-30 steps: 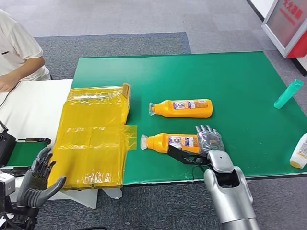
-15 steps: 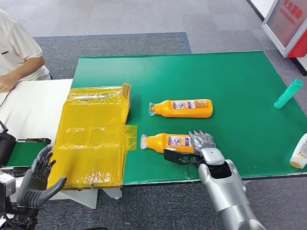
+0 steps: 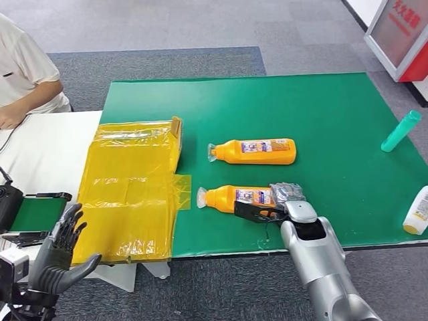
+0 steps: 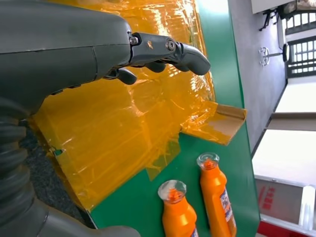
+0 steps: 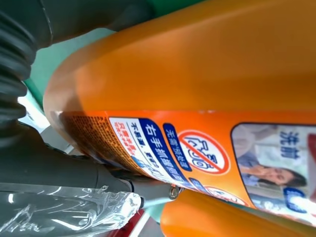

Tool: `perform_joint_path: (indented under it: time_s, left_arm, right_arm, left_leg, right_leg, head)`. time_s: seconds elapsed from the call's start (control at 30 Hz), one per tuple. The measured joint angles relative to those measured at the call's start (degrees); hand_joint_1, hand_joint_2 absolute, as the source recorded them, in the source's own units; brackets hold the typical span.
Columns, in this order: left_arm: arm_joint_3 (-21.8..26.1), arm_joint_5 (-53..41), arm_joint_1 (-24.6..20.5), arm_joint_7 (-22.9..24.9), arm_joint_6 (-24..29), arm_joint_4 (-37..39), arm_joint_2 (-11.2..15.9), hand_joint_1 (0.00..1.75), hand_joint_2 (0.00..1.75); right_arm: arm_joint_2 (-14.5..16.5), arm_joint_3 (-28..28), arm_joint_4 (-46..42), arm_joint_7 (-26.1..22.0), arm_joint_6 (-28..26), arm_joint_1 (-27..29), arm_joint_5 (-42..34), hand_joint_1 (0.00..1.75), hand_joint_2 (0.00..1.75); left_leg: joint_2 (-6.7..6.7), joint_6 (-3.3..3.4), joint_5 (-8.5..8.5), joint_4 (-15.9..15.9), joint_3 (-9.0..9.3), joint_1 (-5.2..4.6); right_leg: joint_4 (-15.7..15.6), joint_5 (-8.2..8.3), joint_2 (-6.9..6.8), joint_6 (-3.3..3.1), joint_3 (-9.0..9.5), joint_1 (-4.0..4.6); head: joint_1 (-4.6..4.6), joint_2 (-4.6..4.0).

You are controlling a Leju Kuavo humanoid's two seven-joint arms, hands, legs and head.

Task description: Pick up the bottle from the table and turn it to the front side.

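Note:
Two orange bottles lie on their sides on the green table, caps pointing left. My right hand grips the base end of the nearer bottle: the fingers curl over it and the thumb lies along its near side. That bottle rests on the table. The right wrist view shows its orange body and label very close. The farther bottle lies untouched. My left hand hangs low at the left, fingers spread and holding nothing, and it reaches over the yellow sheet in its own wrist view.
A crinkled yellow plastic sheet covers the table's left end. A teal bottle and a white bottle lie near the right edge. A person in a white shirt sits at the white table at far left.
My right hand slid left along the near bottle, then settled on its base with fingers curled over and thumb drawn in. The left hand shifted slightly right.

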Motion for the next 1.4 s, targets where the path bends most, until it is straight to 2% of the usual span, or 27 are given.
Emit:
perform_joint_path:
  time_s: [0.23, 0.37, 0.47, 0.57, 0.63, 0.77, 0.9, 1.03, 1.17, 1.4]
  left_arm:
    - [-0.5, -1.89, 0.35, -0.18, 0.57, -0.16, 0.22, 0.0, 1.75]
    - [-0.98, -2.25, 0.4, -0.6, 0.72, -0.33, 0.54, 0.0, 1.75]
    - [-1.4, -1.59, 0.31, -1.39, 1.0, -0.35, 1.05, 0.0, 1.75]
    - [-1.75, -0.15, -0.25, -3.39, 2.41, -0.36, 1.45, 0.0, 1.75]
    - [-1.97, 0.66, -0.93, -4.62, 3.64, -0.43, 1.49, 0.0, 1.75]
    - [-2.78, 1.41, -2.65, -4.75, 5.66, -1.39, 1.02, 0.0, 1.75]
    - [-3.64, 1.79, -4.69, -3.72, 7.73, -2.21, 0.26, 0.0, 1.75]
    - [-5.26, 4.97, -7.3, -1.17, 8.87, -2.45, -0.45, 0.0, 1.75]
    - [-8.3, 11.58, -10.07, 1.56, 7.88, -2.2, -0.51, 0.0, 1.75]
    - [-17.32, 19.91, -14.94, 2.88, 5.57, 0.64, 0.13, 0.0, 1.75]
  right_arm:
    - [0.0, -0.1, -0.04, -1.65, -1.94, 0.19, -0.09, 1.75, 1.75]
    - [0.03, -0.17, -1.19, -5.35, -2.26, 1.22, -2.94, 1.75, 1.75]
    - [0.22, -0.67, -2.84, -10.39, -2.29, 2.76, -12.22, 1.75, 1.75]
    - [0.55, -1.36, -7.08, -14.73, -2.49, 5.97, -29.74, 1.75, 1.75]
    - [0.8, -1.44, -10.93, -14.99, -3.32, 8.08, -39.25, 1.75, 1.75]
    - [1.55, -1.35, -18.36, -13.93, -4.2, 11.68, -47.93, 1.75, 1.75]
    - [2.17, -0.19, -24.63, -15.26, -5.11, 14.71, -55.7, 1.75, 1.75]
    - [2.43, 2.65, -29.12, -17.15, -5.72, 17.2, -59.09, 1.75, 1.75]
    - [2.47, 6.65, -31.07, -18.49, -6.62, 18.3, -59.34, 1.75, 1.75]
    - [2.47, 12.3, -29.93, -19.13, -9.26, 17.45, -56.24, 1.75, 1.75]
  left_leg:
    - [0.0, -0.02, 0.02, 0.0, 0.0, 0.0]
    - [0.0, -0.02, 0.02, 0.0, -0.02, 0.0]
    - [0.0, -0.02, 0.02, 0.0, -0.04, 0.0]
    - [-0.01, -0.02, 0.02, 0.0, -0.1, 0.0]
    - [-0.02, -0.02, 0.02, 0.0, -0.13, 0.0]
    - [-0.01, -0.01, 0.01, 0.0, -0.16, 0.0]
    - [-0.02, -0.01, 0.02, 0.0, -0.17, -0.01]
    - [-0.02, -0.02, 0.02, 0.0, -0.16, 0.0]
    - [-0.01, -0.02, 0.03, 0.0, -0.16, 0.0]
    - [-0.02, -0.01, 0.04, 0.02, -0.18, -0.01]
  right_leg:
    - [0.0, 0.03, 0.01, 0.0, -0.01, 0.0]
    - [0.01, 0.02, 0.01, 0.0, -0.03, 0.0]
    - [0.0, 0.02, 0.0, 0.0, -0.07, 0.01]
    - [0.0, 0.01, -0.02, 0.0, -0.12, 0.01]
    - [0.01, 0.01, -0.01, 0.0, -0.13, 0.01]
    - [0.0, 0.02, -0.01, 0.01, -0.15, 0.0]
    - [0.0, 0.02, -0.01, 0.01, -0.17, 0.0]
    - [0.0, 0.02, -0.01, 0.0, -0.17, 0.0]
    - [0.0, 0.02, -0.01, 0.0, -0.17, 0.0]
    - [0.0, 0.07, -0.01, 0.04, -0.17, -0.01]
  head:
    - [0.01, 0.0]
    - [0.0, 0.0]
    - [0.01, 0.0]
    - [0.01, 0.0]
    - [0.01, 0.0]
    - [0.01, 0.0]
    - [0.01, 0.0]
    - [0.0, 0.0]
    - [0.01, 0.0]
    - [0.01, 0.0]
